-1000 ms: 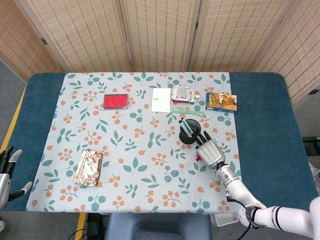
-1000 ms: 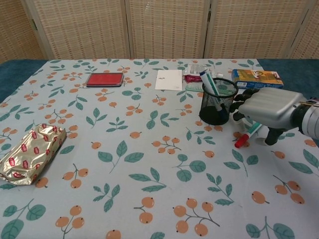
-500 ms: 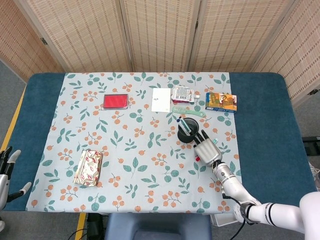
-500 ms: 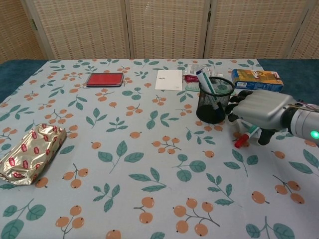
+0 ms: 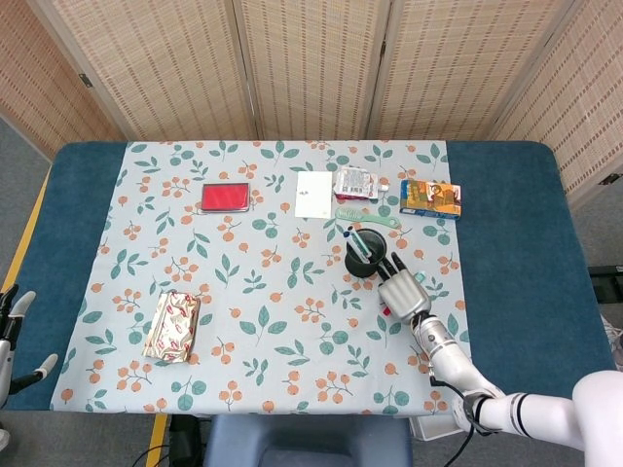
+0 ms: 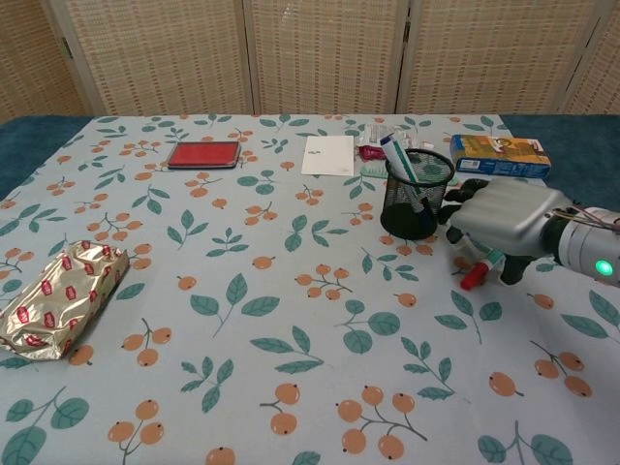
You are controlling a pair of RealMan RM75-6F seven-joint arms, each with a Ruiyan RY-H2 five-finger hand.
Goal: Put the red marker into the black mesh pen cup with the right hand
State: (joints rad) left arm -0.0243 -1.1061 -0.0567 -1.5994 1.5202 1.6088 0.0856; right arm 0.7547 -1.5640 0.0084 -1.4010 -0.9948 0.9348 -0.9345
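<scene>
One marker to bag: my right hand [image 6: 504,221] is over the red marker [image 6: 478,271], fingers not yet closed around it, low over the cloth just right of the black mesh pen cup [image 6: 417,194], so lifting it in looks short. Left hand [image 5: 12,336] is well off, open.

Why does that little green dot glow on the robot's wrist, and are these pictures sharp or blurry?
Chest view: a green light glows on the wrist behind the right hand, its purpose unclear; everything looks sharp, with soft shadows under the pen cup. Head view: even lighting, no glare, things smaller but crisp.
</scene>
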